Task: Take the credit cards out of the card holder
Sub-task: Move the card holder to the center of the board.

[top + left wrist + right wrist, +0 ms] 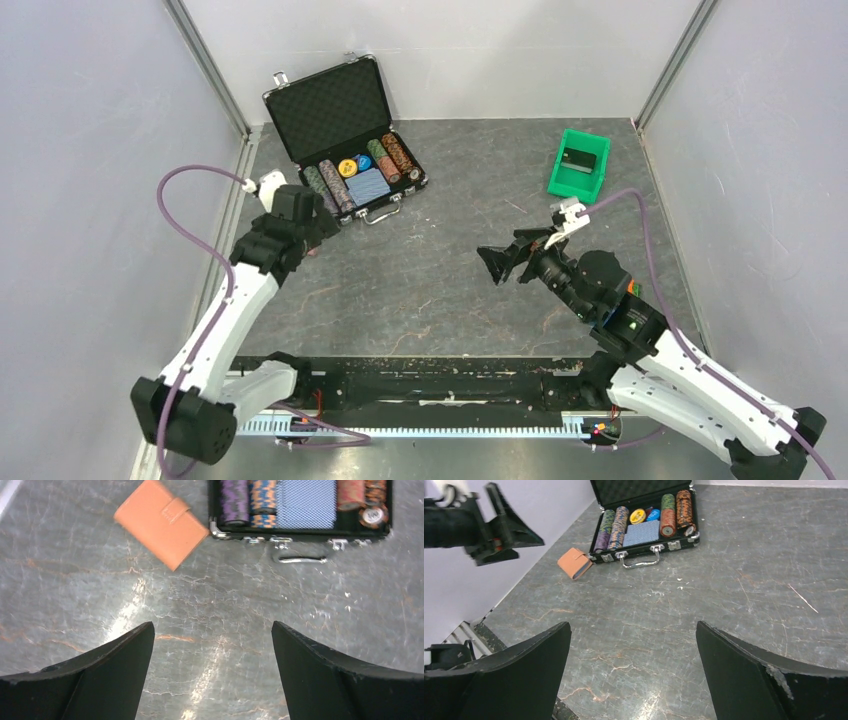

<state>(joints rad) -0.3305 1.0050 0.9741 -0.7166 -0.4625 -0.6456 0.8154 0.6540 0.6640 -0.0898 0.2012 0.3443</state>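
The card holder point(161, 524) lies folded shut on the bench point(210, 610), its strap tab across the top face. It sits askew, one corner right up against the near left corner of the black case point(300, 534); we cannot tell whether the two touch. In the right wrist view we see the same brown card holder point(574, 563) flat on the grey bench point(724, 595), just left of the case's handle point(640, 562).

The left jaws hang over the bench just on the near side of the holder. They stand wide apart, with nothing but bare stone between them. From above, the left arm point(215, 330) reaches to the case's near left corner and its wrist covers the holder.

The case point(340, 110) stands open at the far left, its lid upright, with rows of poker chips point(335, 185) and a blue deck point(368, 185) inside.

The right jaws, well apart from the holder, hover over the middle of the bench, pointing left, also spread wide and holding nothing. Behind the right arm point(690, 380), a green bin point(572, 185) with a dark block point(580, 158) inside sits at the far right.
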